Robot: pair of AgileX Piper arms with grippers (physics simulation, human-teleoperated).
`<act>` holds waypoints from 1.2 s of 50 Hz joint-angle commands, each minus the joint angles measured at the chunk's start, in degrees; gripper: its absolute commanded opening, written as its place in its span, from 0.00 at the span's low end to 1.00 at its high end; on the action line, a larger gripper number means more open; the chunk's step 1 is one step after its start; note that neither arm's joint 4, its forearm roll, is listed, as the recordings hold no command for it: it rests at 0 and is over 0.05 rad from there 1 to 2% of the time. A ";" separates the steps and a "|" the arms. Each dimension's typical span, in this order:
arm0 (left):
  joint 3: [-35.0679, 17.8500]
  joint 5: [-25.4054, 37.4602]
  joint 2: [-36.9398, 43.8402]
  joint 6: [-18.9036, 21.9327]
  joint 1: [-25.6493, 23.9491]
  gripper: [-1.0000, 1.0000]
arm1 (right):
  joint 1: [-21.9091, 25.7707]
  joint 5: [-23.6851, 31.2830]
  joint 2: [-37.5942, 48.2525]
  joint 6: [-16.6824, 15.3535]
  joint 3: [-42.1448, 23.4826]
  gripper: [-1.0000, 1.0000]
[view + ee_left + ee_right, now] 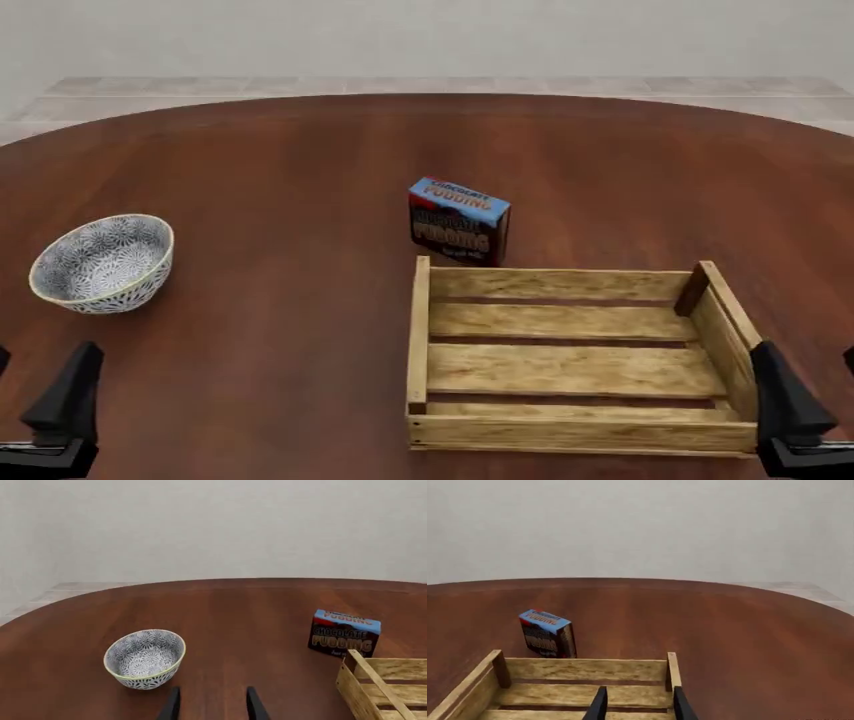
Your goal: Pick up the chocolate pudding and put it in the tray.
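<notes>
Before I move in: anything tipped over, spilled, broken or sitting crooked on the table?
Nothing stands out. The chocolate pudding stands upright just beyond the tray's far wall, turned slightly off square to it. The tray looks intact and holds nothing. The bowl sits upright off to the left. Both grippers are open and holding nothing.

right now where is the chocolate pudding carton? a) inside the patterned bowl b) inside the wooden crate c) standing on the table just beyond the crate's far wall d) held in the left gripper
c: the chocolate pudding carton stands upright on the table beyond the far wall of the wooden crate, outside it.
</notes>
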 commanded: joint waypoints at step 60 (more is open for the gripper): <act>0.00 0.00 0.00 0.00 0.00 1.00 | -0.64 8.99 20.43 -2.50 -26.12 1.00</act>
